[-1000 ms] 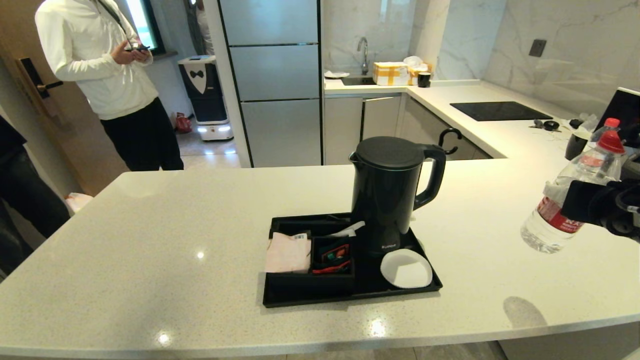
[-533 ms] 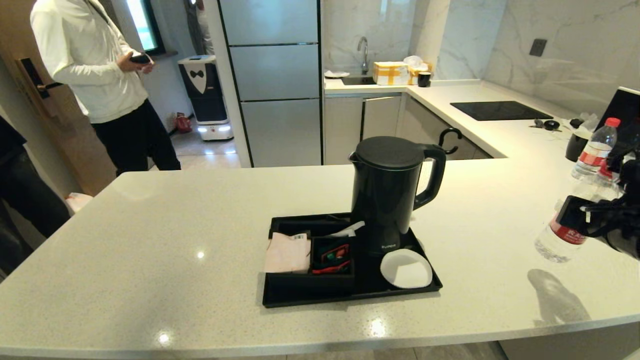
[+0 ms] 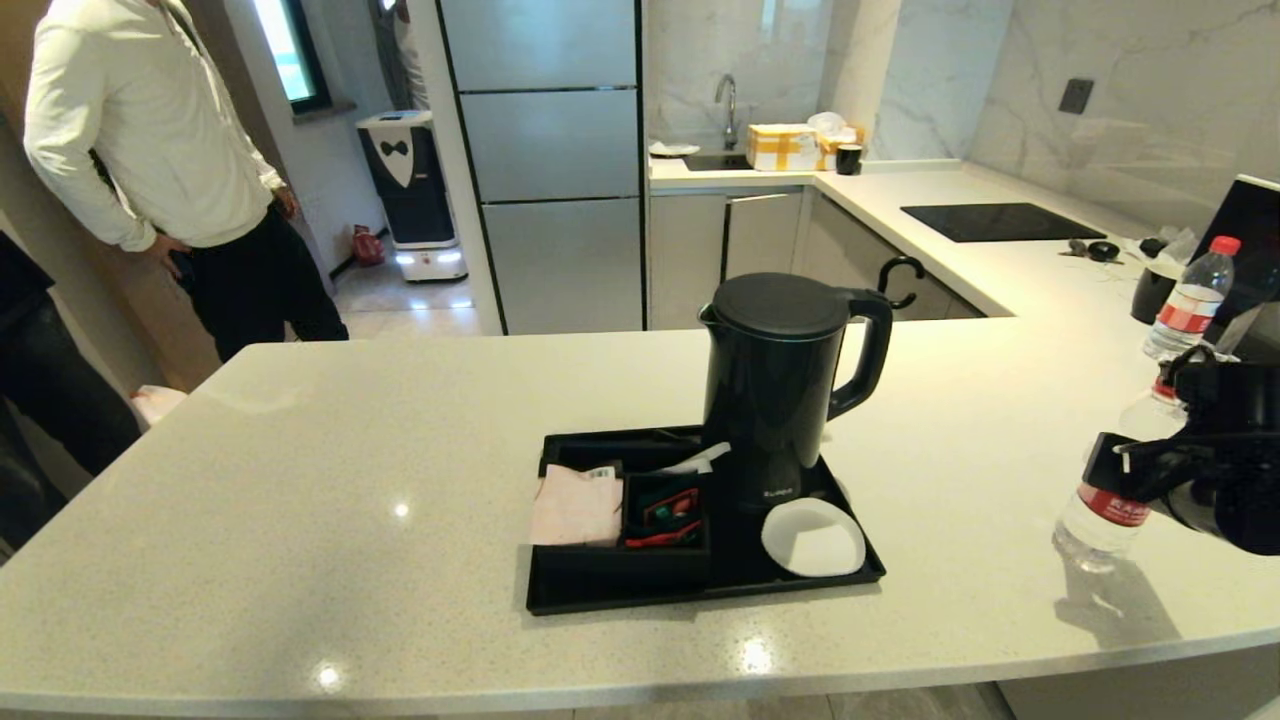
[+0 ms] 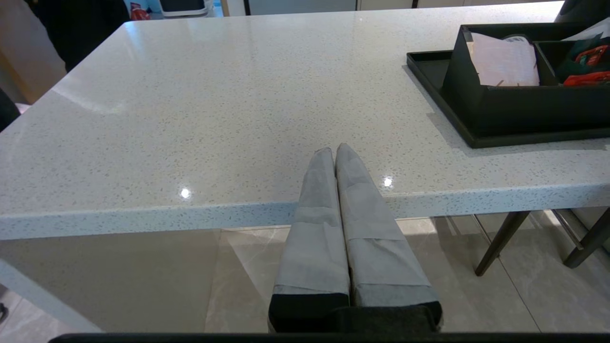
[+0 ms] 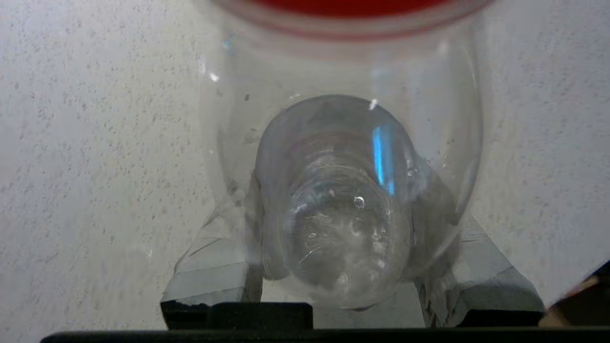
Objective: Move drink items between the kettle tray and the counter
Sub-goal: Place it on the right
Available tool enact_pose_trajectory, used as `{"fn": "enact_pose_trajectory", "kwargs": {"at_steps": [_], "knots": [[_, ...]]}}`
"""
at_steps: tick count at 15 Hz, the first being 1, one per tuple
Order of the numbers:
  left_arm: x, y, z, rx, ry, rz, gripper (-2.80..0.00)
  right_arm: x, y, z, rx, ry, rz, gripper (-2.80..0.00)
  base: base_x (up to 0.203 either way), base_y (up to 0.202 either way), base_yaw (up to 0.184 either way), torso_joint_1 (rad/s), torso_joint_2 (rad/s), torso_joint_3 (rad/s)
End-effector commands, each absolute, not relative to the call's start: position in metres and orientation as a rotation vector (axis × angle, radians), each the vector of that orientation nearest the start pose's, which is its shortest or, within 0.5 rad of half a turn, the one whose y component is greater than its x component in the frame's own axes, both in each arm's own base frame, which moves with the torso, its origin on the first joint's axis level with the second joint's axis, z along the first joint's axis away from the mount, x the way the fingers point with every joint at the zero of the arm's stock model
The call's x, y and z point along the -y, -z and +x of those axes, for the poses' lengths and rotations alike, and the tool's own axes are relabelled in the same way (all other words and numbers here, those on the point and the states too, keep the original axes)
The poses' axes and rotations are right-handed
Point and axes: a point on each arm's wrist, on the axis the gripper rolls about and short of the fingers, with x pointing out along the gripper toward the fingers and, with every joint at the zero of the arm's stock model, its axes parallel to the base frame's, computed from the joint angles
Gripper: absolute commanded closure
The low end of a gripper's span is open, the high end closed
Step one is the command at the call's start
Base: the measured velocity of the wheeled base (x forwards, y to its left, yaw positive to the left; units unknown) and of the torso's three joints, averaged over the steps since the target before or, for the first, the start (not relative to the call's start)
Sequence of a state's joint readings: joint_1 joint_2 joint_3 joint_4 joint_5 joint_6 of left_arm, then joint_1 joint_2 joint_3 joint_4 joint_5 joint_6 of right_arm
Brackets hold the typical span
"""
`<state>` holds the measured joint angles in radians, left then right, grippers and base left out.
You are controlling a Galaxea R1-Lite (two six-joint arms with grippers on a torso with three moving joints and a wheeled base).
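Right gripper (image 3: 1120, 470) fingers clamped; left gripper (image 4: 336, 157) pressed together (parked).

At the far left a person in a white top and black trousers (image 3: 150, 150) stands by a window. Right of them a small service robot painted with a bow tie (image 3: 408, 190) sits on the floor beside a tall steel fridge (image 3: 545, 165). Farther right, a tap (image 3: 728, 95), a yellow-taped box (image 3: 782, 147) and a black mug (image 3: 849, 158) sit by the marble wall; a black hob (image 3: 1000, 221) lies nearer.

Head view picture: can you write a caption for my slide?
Right gripper holds a water bottle over the counter, right of the kettle tray with its black kettle.
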<state>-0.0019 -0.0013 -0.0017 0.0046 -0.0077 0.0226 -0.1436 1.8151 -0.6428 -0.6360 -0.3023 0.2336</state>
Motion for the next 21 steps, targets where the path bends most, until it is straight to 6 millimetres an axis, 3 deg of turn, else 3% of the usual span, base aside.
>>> {"fn": "enact_pose_trajectory", "kwargs": {"at_steps": [1, 4, 11, 12, 21], "knots": [[0.000, -0.075, -0.023, -0.003, 0.009, 0.023, 0.00, 0.049, -0.091, 0.300, -0.499, 0.492, 0.177, 0.00, 0.000, 0.000, 0.000, 0.000, 0.00, 0.000], [0.000, -0.075, -0.023, -0.003, 0.009, 0.023, 0.00, 0.047, -0.077, 0.304, -0.507, 0.482, 0.168, 0.00, 0.000, 0.000, 0.000, 0.000, 0.00, 0.000], [0.000, -0.075, -0.023, -0.003, 0.009, 0.023, 0.00, 0.044, -0.086, 0.302, -0.479, 0.472, 0.171, 0.00, 0.000, 0.000, 0.000, 0.000, 0.00, 0.000], [0.000, -0.075, -0.023, -0.003, 0.009, 0.023, 0.00, 0.044, -0.087, 0.302, -0.475, 0.471, 0.172, -2.80, 0.000, 0.000, 0.000, 0.000, 0.00, 0.000], [0.000, -0.075, -0.023, -0.004, 0.009, 0.023, 0.00, 0.041, -0.093, 0.294, -0.467, 0.453, 0.172, -2.80, 0.000, 0.000, 0.000, 0.000, 0.00, 0.000]]}}
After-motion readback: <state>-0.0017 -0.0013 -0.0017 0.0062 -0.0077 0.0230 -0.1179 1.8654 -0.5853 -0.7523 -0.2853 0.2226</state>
